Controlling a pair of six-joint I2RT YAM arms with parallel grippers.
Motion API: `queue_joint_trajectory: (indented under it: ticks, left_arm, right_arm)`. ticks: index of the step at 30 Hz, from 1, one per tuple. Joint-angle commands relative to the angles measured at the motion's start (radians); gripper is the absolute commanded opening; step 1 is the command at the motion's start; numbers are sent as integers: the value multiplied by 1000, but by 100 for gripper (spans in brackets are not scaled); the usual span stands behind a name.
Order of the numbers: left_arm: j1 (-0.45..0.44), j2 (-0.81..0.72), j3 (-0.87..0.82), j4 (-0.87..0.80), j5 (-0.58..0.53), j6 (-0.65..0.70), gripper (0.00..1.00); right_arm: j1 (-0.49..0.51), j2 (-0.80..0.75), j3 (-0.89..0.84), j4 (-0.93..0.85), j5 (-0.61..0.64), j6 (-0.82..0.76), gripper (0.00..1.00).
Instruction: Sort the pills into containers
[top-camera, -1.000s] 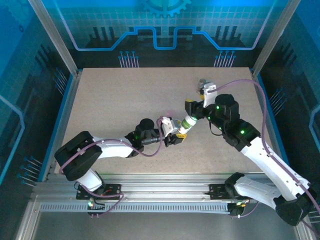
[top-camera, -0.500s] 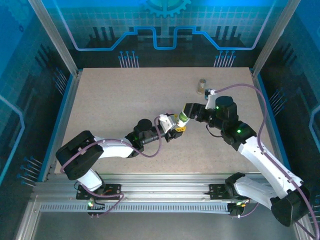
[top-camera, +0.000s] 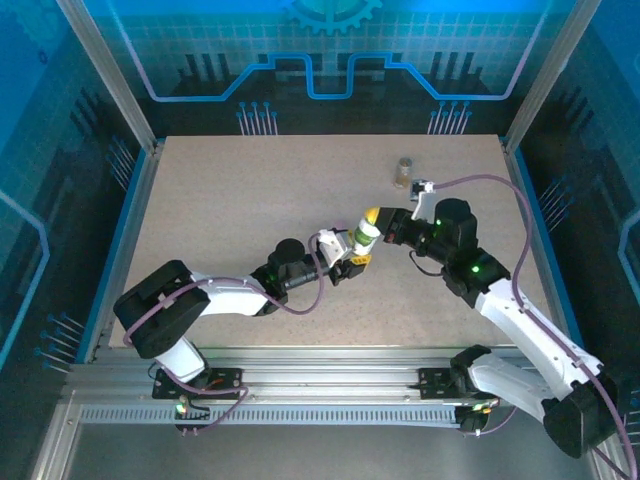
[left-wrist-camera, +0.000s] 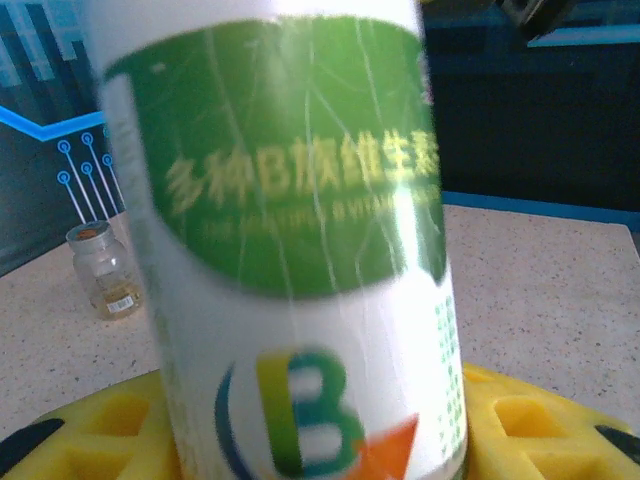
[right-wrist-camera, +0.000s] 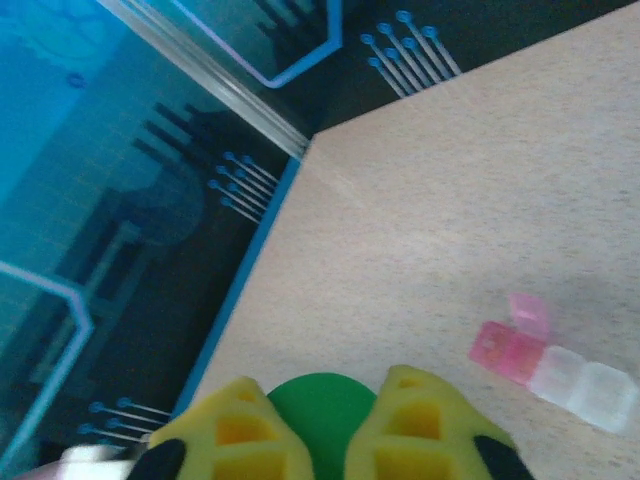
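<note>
The speckled beige table (top-camera: 230, 200) carries the action just right of centre in the top view: the left gripper (top-camera: 352, 253) clamps the base of the white bottle (top-camera: 362, 237), while the right gripper (top-camera: 371, 221) pinches its green cap (right-wrist-camera: 318, 408). Since a second ago the right gripper has shifted down, fully uncovering the amber bottle (top-camera: 404, 172) at upper right.

**Robot lab test cell**

A speckled beige tabletop (top-camera: 250, 200) sits boxed in by aluminium frame posts (top-camera: 105, 72) that rise from its corners. Translucent blue panels (top-camera: 200, 50) stand behind the tabletop and on both its sides. They are printed with circuit traces, with a gear graphic (top-camera: 330, 10) above its far edge. A slotted aluminium rail (top-camera: 320, 380) runs along its near edge, with the left arm (top-camera: 220, 295) and right arm (top-camera: 520, 320) bolted there. 2 purple cables (top-camera: 470, 178) loop over the tabletop. Green status lights (top-camera: 473, 268) glow on the arm joints.
</note>
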Motion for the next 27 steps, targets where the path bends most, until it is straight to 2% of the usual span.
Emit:
queue_joint_trajectory:
  ticks: [1, 5, 10, 11, 12, 18, 22, 27]
  left_arm:
    - [-9, -4, -1, 75, 92, -3, 0]
    - [-10, -2, 3, 52, 109, -10, 0]
    - [-9, -1, -5, 61, 92, -12, 0]
    - [-9, -1, -2, 53, 87, -12, 0]
    - [-9, -2, 1, 42, 77, -12, 0]
    - [-8, 1, 29, -27, 46, -11, 0]
    - [-8, 5, 34, -16, 52, -21, 0]
    - [-9, 1, 40, -21, 61, -28, 0]
  right_arm:
    - [-5, -24, -38, 65, 53, -96, 0]
    - [31, -50, -29, 23, 129, -233, 0]
    - [39, -58, 4, -57, 162, -276, 2]
    - [40, -60, 10, -65, 158, -265, 17]
    - [40, -63, 21, -76, 152, -256, 28]
    - [56, -42, 109, -179, 97, -244, 57]
    - [75, -10, 129, -206, 93, -227, 62]
    - [114, 37, 113, -159, 125, -221, 67]
